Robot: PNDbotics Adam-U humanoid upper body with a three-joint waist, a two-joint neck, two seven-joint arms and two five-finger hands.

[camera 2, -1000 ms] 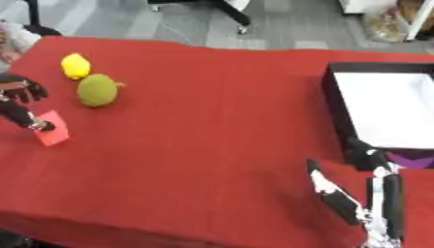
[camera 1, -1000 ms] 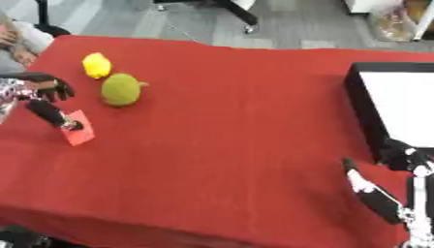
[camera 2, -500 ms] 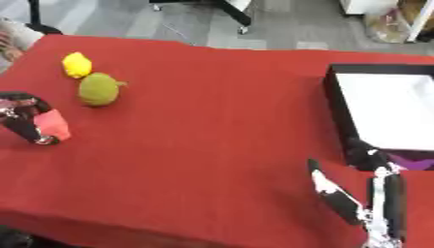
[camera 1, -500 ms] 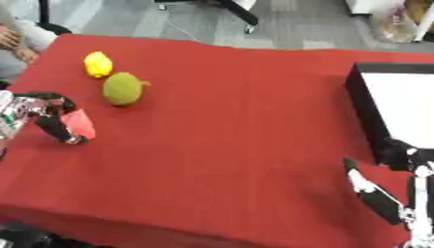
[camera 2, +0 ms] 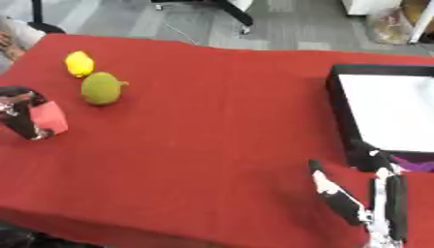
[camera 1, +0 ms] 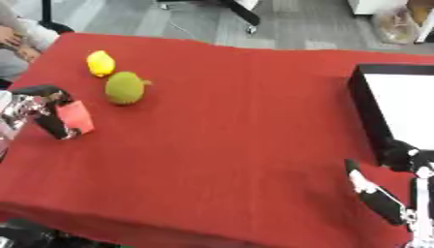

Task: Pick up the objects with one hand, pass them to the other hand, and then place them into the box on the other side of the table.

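Nearest the robot, low at the right, its right hand waits with the fingers straight and spread, pointing up off the red tablecloth and holding nothing — placed, by my reading, to take whatever gets passed across. Just beyond it sits the black box with its white inside; it stands at the table's right edge, which makes it the goal for that side, and a bit of purple shows by its near corner, too little to name.

Across at the left edge, the left hand has its dark fingers curled round a small red block; the block is tilted and looks carried off the cloth, though I cannot be sure that it is clear of it. So the pick seems done and the handover not yet begun — the two hands are well apart.

Farther back on the left lie a green round fruit with a short stalk and, just behind it, a yellow lemon-like fruit, near each other and untouched, presumably next in turn.
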